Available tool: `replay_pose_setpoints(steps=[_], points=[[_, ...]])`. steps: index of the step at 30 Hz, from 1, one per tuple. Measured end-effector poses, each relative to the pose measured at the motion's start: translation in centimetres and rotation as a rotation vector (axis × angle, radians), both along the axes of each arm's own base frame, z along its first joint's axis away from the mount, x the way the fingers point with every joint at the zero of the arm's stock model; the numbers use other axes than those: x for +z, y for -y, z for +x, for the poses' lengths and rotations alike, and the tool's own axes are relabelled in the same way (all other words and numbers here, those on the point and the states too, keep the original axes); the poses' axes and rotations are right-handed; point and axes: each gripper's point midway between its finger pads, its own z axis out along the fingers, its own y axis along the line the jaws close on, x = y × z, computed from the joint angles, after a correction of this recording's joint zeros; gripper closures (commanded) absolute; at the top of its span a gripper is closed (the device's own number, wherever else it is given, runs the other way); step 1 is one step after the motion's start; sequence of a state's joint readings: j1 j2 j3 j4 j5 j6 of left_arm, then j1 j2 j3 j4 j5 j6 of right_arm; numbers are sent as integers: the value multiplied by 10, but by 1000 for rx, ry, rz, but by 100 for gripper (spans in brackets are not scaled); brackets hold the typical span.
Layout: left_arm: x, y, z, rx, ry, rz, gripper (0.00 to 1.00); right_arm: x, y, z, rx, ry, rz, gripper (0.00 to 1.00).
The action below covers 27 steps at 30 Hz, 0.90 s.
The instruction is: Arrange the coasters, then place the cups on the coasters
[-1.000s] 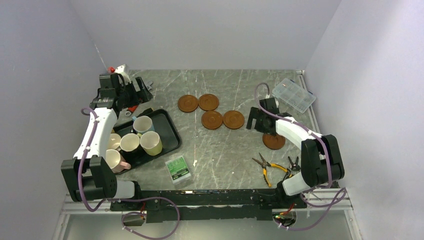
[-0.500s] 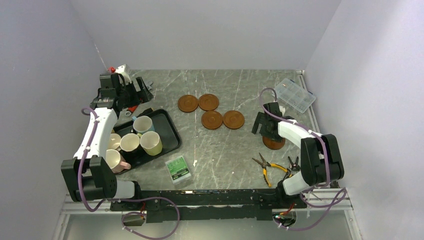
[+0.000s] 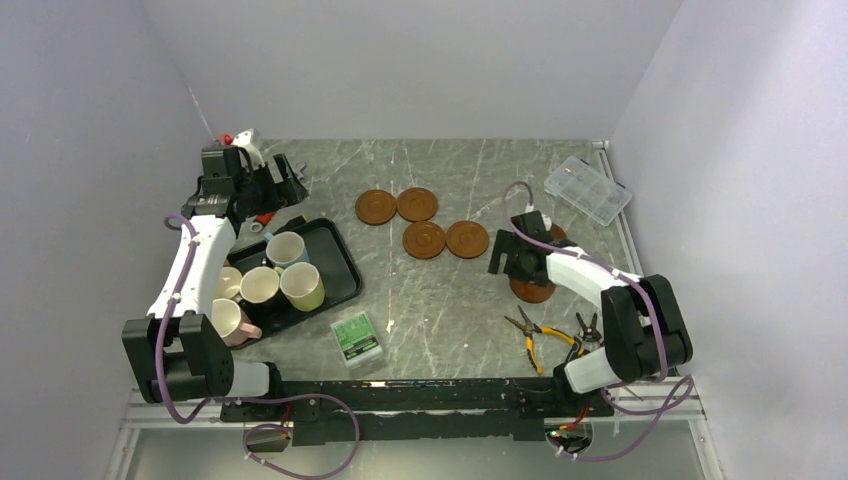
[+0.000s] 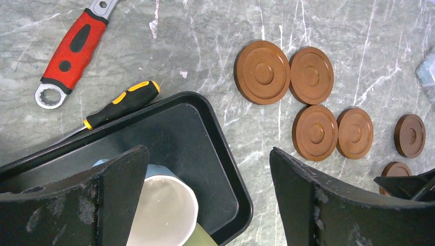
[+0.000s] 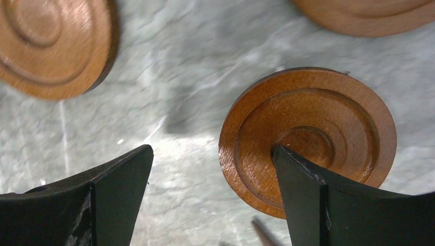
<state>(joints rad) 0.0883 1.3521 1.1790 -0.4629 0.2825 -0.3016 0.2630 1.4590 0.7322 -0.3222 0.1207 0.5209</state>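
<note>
Trouble spot: right end effector [image 5: 211,154] hangs open just over the table [image 5: 169,102], but the coaster [image 5: 318,118] sits off-centre under one finger [image 5: 318,215], so closing may shove or tip it, not grip it. Left end effector [image 4: 208,154] is open, empty.

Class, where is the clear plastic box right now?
Top view: the clear plastic box sits near the table's far right corner, just beyond the right gripper.
</note>
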Motion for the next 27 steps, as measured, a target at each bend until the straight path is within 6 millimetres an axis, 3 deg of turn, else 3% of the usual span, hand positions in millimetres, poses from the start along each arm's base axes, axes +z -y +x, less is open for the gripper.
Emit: replay_pose_setpoints(steps=[9,21,27], points=[[0,2,0,-5,0,0,6,1,-66,-18,170,14,44,10],[-1,4,-2,-11,-8,0,6,6,-126,-7,249,69,121,10],[-2,4,-2,-9,-12,1,6,7,-143,0,262,82,141,10]])
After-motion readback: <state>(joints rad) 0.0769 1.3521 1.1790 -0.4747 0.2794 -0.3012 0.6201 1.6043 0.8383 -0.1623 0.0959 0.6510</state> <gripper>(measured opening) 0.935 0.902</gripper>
